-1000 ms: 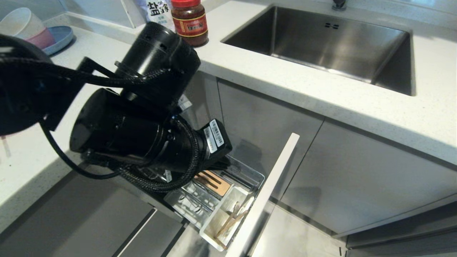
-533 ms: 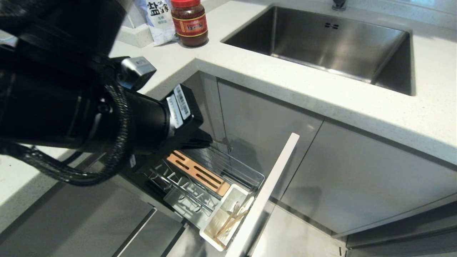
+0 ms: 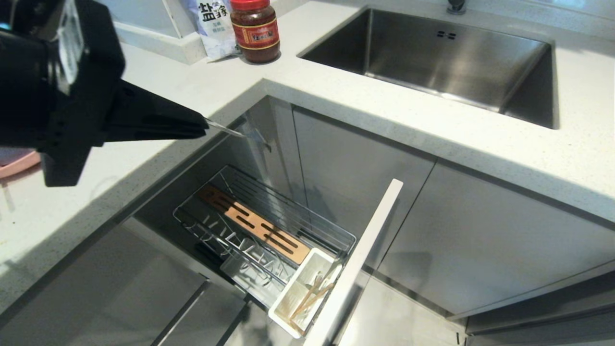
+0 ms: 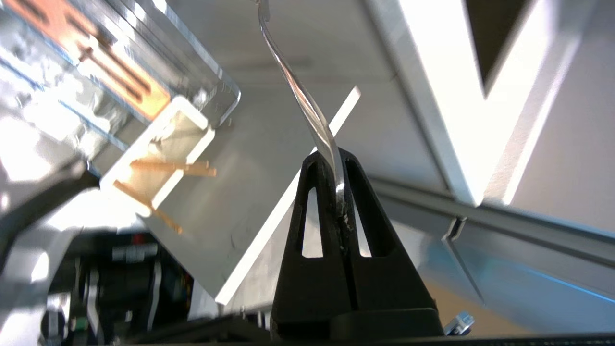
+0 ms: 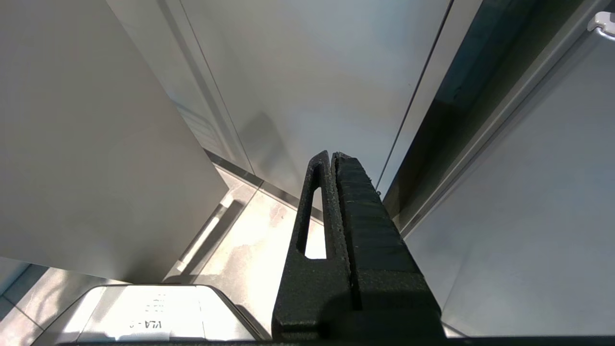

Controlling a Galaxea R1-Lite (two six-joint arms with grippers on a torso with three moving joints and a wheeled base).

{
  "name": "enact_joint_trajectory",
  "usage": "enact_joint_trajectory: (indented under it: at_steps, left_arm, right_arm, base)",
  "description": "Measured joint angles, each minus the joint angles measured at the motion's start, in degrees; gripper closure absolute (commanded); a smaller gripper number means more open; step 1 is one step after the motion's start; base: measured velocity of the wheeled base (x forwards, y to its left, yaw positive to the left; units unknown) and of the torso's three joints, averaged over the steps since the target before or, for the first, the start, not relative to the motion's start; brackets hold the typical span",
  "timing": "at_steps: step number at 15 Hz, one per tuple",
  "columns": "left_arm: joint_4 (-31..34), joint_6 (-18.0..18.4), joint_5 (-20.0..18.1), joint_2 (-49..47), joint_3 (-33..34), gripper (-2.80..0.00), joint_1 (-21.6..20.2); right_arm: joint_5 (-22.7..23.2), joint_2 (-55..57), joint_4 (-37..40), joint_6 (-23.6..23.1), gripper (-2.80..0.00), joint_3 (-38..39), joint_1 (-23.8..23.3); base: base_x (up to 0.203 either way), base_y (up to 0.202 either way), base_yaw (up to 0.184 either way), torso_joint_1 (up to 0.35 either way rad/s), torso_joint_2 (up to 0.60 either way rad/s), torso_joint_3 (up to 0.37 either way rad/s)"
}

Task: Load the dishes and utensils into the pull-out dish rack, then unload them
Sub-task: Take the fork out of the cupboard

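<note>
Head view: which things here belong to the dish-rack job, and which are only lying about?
Belong to the job:
- chrome wire pull-out dish rack
- light wooden chopsticks in its white plastic utensil cup
- slim steel utensil, its head unclear, in the left gripper
- pale-pink plate, only an edge visible

Lying about:
- red-lidded sauce jar
- white salt bag
- steel sink

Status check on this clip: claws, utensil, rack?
Left claw shut on steel utensil, above the counter. Right claw shut, parked. Chopsticks in rack cup. Nothing in the way.
</note>
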State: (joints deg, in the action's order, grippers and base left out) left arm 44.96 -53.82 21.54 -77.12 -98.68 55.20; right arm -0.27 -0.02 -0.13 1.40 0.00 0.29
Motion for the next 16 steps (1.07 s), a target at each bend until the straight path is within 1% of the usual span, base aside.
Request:
enact_joint_trajectory:
  at_steps: [2, 6, 8, 14, 16]
  left_arm:
    - [-0.1, 1.1, 1.5, 1.9, -1.2, 0.00, 0.0]
    - [-0.1, 3.8, 7.1, 5.0, -3.2, 0.00, 0.0]
    - [-0.3, 5.1, 9.7, 6.0, -4.0, 0.00, -0.8]
    - [-1.8, 10.6, 18.0, 7.6, -5.4, 0.00, -8.4]
    - [-3.4, 12.0, 18.5, 7.7, -5.1, 0.00, -11.3]
  right_arm:
    - [0.0, 0.0, 0.0, 0.0, 0.00, 0.0, 0.0]
    - [0.0, 0.0, 0.0, 0.0, 0.00, 0.0, 0.0]
    - [0.0, 0.0, 0.0, 0.0, 0.00, 0.0, 0.0]
    - [0.0, 0.0, 0.0, 0.0, 0.00, 0.0, 0.0]
    - [0.0, 0.0, 0.0, 0.0, 0.00, 0.0, 0.0]
  base:
    - [0.000, 0.000, 0.000, 0.000, 0.00, 0.000]
    - [0.000, 0.000, 0.000, 0.000, 0.00, 0.000]
    - [0.000, 0.000, 0.000, 0.000, 0.00, 0.000]
    - [0.000, 0.000, 0.000, 0.000, 0.00, 0.000]
    - [0.000, 0.000, 0.000, 0.000, 0.00, 0.000]
